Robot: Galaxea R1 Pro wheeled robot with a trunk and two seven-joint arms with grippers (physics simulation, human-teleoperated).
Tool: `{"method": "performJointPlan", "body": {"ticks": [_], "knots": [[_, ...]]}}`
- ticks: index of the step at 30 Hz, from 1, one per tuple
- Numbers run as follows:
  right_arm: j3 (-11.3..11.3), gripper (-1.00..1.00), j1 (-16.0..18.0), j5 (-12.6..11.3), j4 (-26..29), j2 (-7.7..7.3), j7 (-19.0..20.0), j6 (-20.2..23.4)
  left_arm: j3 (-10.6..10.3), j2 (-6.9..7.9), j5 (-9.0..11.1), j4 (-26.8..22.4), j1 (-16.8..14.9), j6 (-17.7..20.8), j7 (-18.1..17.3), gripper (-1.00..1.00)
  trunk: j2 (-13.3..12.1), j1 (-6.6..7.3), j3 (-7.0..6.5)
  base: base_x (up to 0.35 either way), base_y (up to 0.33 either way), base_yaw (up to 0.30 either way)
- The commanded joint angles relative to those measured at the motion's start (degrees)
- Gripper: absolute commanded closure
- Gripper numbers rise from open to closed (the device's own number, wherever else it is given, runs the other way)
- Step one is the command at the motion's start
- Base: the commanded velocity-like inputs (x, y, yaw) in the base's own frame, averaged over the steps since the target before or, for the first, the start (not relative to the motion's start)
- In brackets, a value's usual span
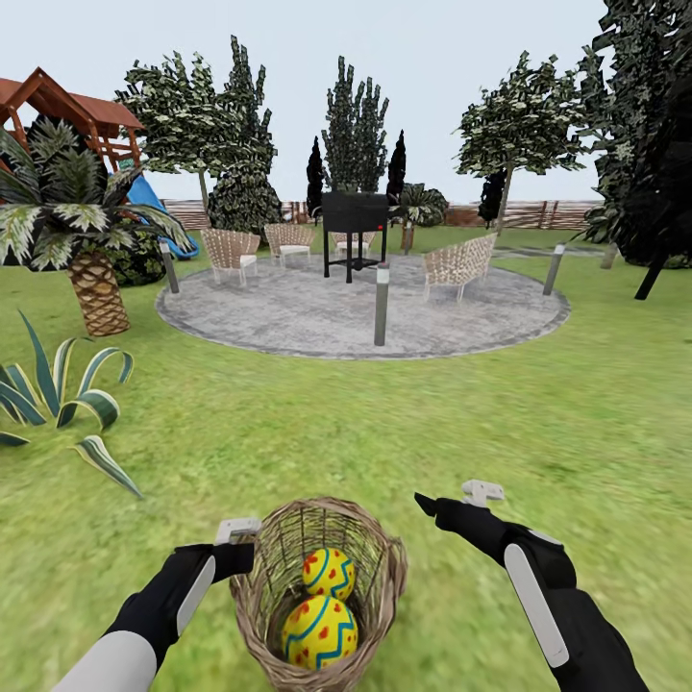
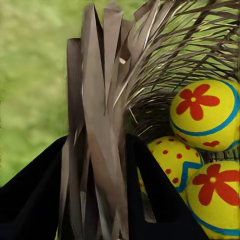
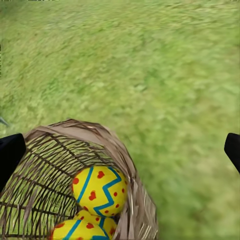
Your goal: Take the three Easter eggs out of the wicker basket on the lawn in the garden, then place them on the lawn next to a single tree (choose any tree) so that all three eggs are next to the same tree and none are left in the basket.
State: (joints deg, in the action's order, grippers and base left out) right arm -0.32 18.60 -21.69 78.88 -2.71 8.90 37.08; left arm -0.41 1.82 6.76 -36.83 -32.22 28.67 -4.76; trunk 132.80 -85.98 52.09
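The wicker basket (image 1: 380, 567) hangs tilted above the lawn (image 1: 538, 423) right in front of me. Two Easter eggs (image 1: 329, 572) (image 1: 319, 631) show inside it in the head view. The left wrist view shows three eggs (image 2: 205, 114) (image 2: 172, 160) (image 2: 215, 195) in the basket (image 2: 150, 45). My left gripper (image 1: 240, 553) (image 2: 97, 150) is shut on the basket's rim, one black finger on each side of the weave. My right gripper (image 1: 447, 500) (image 3: 120, 150) hovers open just right of the basket (image 3: 55, 150), above the eggs (image 3: 100, 190), holding nothing. Pale-trunked trees (image 1: 204, 187) (image 1: 505, 197) stand far off.
A round grey paved area (image 1: 288, 317) lies ahead with woven chairs (image 1: 459, 261), a black grill (image 1: 354, 231) and short bollards (image 1: 382, 306). A palm (image 1: 96, 288) and a spiky striped plant (image 1: 58, 404) stand at the left. Open grass stretches to the right.
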Motion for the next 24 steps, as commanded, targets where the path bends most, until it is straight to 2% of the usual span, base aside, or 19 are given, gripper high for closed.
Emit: {"method": "performJointPlan", "body": {"ticks": [1,24], "knots": [[0.0,-1.0,0.0,0.0,0.0,-0.01,0.2,0.3,0.0,0.03,0.5,-0.1,0.0,0.3,0.0,1.0,-0.4,0.24,-0.13,0.0,0.0,0.0],[0.0,-1.0,0.0,0.0,0.0,0.08,0.2,0.3,-0.1,0.03,0.5,-0.1,0.0,0.3,0.0,1.0,-9.6,5.29,-4.26,0.0,0.0,0.0]]}}
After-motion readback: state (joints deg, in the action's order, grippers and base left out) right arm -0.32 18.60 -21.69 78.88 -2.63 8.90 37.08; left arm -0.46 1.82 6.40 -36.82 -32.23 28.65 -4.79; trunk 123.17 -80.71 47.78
